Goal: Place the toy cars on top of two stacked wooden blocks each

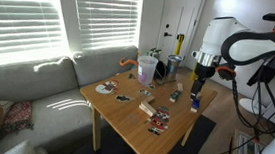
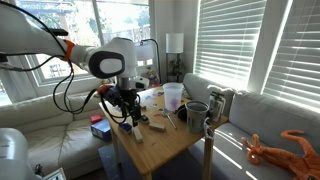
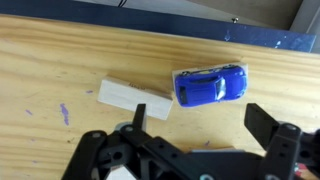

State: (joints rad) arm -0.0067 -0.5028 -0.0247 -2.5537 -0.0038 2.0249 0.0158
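In the wrist view the blue toy car [image 3: 210,85] lies on a wooden block on the table [image 3: 60,60], just beyond my jaws. A flat pale wooden block [image 3: 135,98] lies next to it, close to its end. My gripper [image 3: 200,125] is open and empty, with both fingers hovering above the table in front of the car. In both exterior views the gripper [image 1: 199,84] [image 2: 128,112] hangs low over the table edge. The blue car [image 1: 194,104] shows as a small blue spot under it. I cannot pick out the dark car.
Two cups, one light [image 1: 146,68] and one dark [image 1: 173,63], stand at the table's back. Red-and-white packets [image 1: 159,115] and small items lie mid-table. An orange toy [image 2: 275,150] lies on the sofa, and a blue box [image 2: 98,125] sits beside the table.
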